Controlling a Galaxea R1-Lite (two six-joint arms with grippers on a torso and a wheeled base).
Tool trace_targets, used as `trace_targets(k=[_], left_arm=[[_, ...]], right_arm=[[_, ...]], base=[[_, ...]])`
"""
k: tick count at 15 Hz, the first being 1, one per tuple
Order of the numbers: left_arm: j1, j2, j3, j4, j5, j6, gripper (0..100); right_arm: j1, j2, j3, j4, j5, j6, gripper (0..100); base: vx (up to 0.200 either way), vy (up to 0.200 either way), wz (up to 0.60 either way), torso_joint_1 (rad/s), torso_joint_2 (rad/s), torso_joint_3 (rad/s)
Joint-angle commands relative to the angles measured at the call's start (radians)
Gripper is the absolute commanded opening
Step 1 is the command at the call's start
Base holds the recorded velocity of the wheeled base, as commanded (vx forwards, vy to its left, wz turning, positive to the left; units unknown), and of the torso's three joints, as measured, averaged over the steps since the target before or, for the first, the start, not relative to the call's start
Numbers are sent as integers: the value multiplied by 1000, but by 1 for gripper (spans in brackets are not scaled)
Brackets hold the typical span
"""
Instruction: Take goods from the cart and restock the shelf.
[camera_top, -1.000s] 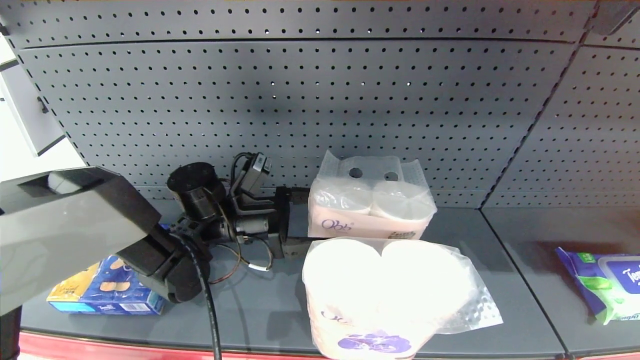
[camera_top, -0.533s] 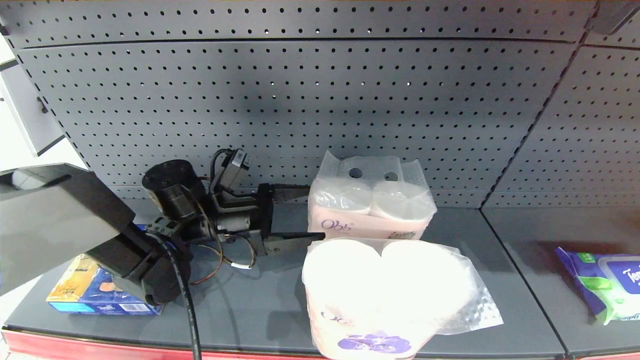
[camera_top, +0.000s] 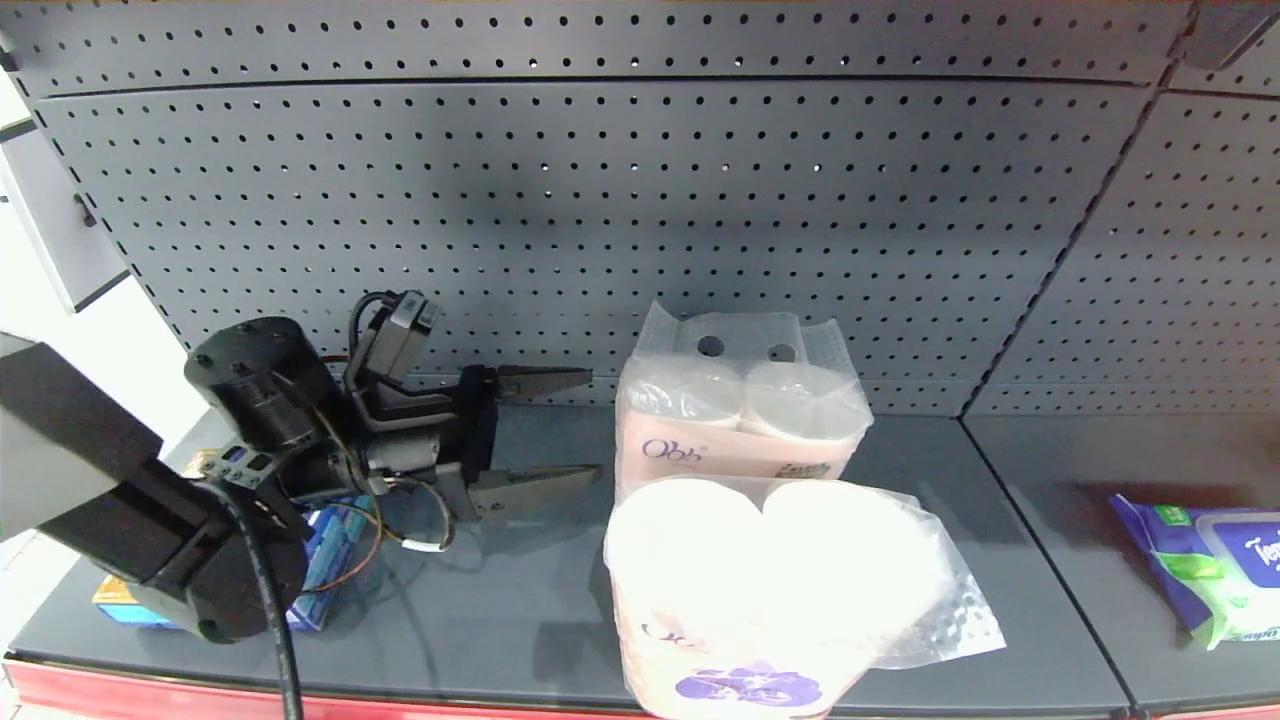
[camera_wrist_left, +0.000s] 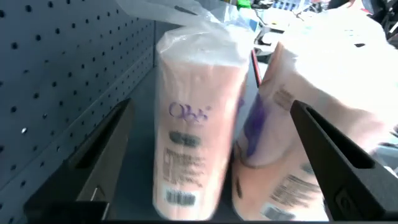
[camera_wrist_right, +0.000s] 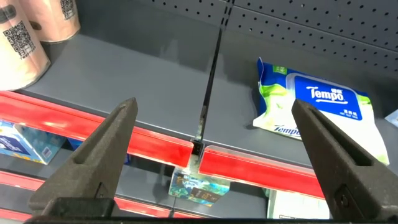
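On the shelf (camera_top: 480, 610) the rear toilet-roll pack (camera_top: 735, 410) stood just behind the front pack (camera_top: 770, 590); the left gripper (camera_top: 590, 425), jaws spread and empty, sat beside the rear one, so this placement looked finished, with further restocking likely remaining.

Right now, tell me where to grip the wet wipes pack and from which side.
Probably take the wet wipes pack across its shorter span, by its two long edges, coming down from the shelf's open front. It lies flat, face up, so nothing slips underneath; the right gripper is open.
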Motion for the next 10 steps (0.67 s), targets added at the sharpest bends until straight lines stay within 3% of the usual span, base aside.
trace_targets(k=[1, 6, 10], left_arm=[[37, -85, 79, 0, 4, 1, 100], [151, -191, 145, 3, 34, 3, 100], [155, -226, 145, 4, 166, 4, 100]], right_arm=[[0, 0, 0, 0, 0, 0, 100], [0, -2, -1, -1, 0, 3, 100], [0, -5, -1, -1, -1, 3, 100]], base=[[0, 0, 0, 0, 0, 0], [0, 0, 0, 0, 0, 0], [0, 0, 0, 0, 0, 0]])
